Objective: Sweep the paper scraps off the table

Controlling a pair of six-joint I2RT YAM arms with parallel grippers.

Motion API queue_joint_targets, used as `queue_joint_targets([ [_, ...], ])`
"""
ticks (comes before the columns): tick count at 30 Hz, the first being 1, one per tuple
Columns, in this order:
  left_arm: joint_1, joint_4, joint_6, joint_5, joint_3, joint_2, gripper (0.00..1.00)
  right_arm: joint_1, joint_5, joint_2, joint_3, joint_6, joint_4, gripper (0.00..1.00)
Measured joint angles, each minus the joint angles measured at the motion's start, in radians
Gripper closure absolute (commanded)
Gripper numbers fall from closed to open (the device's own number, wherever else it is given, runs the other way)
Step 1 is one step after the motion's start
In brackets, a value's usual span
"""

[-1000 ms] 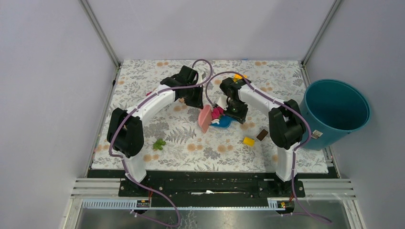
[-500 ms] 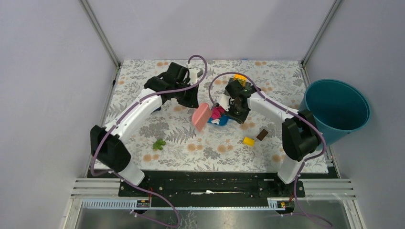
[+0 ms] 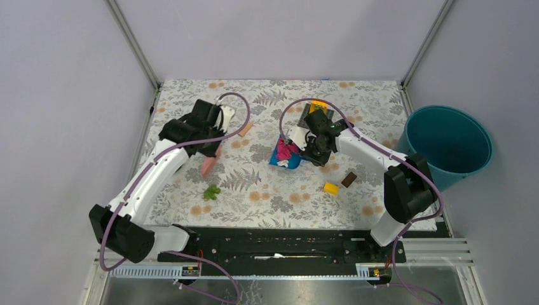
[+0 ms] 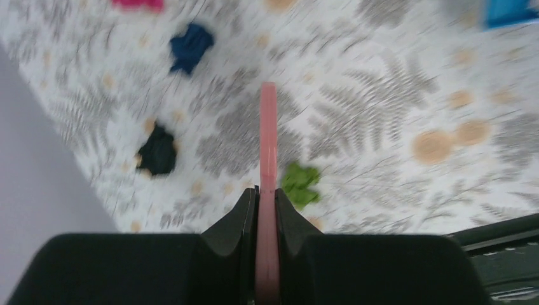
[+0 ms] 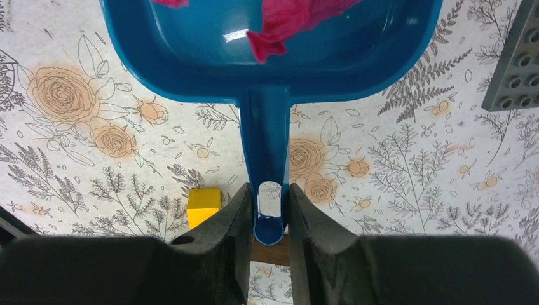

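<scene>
My left gripper (image 3: 213, 145) (image 4: 267, 200) is shut on a flat pink scraper (image 3: 208, 166) (image 4: 268, 140), held edge-on over the left part of the table (image 3: 356, 108). A green paper wad (image 3: 211, 191) (image 4: 300, 184) lies just beside the scraper's near end. Black (image 4: 157, 152), dark blue (image 4: 191, 46) and magenta (image 4: 136, 4) wads lie further out in the left wrist view. My right gripper (image 3: 316, 145) (image 5: 267, 203) is shut on the handle of a blue dustpan (image 3: 285, 154) (image 5: 273, 60), which holds magenta scraps (image 3: 287, 148) (image 5: 292, 19).
A yellow block (image 3: 330, 188) (image 5: 203, 206) and a brown block (image 3: 349, 179) lie near the right gripper. A grey studded plate (image 5: 515, 57) and an orange block (image 3: 318, 102) sit behind the dustpan. A teal bucket (image 3: 448, 146) stands off the table's right edge.
My left arm has swung left with the pink scraper, away from the dustpan to beside the green wad. The dustpan has turned slightly with the magenta scraps in it.
</scene>
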Motion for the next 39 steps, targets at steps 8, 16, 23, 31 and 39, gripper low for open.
queue_joint_targets([
  [8,0.172,-0.035,-0.022,-0.126,-0.252,-0.074,1.0,0.054,-0.004,0.0,-0.012,-0.044,0.023,1.0],
  [16,0.178,0.01,-0.143,-0.048,-0.266,-0.051,1.0,0.144,0.024,-0.005,-0.093,-0.105,0.04,1.0],
  [23,0.185,0.105,-0.344,0.151,-0.263,0.032,1.0,0.209,0.051,-0.015,-0.138,-0.142,0.025,1.0],
  [31,0.182,0.169,-0.467,0.349,-0.109,0.214,1.0,0.245,0.034,-0.015,-0.148,-0.092,0.0,1.0],
  [39,0.166,0.212,-0.509,0.482,-0.068,0.296,1.0,0.245,0.019,-0.002,-0.151,-0.011,0.007,1.0],
])
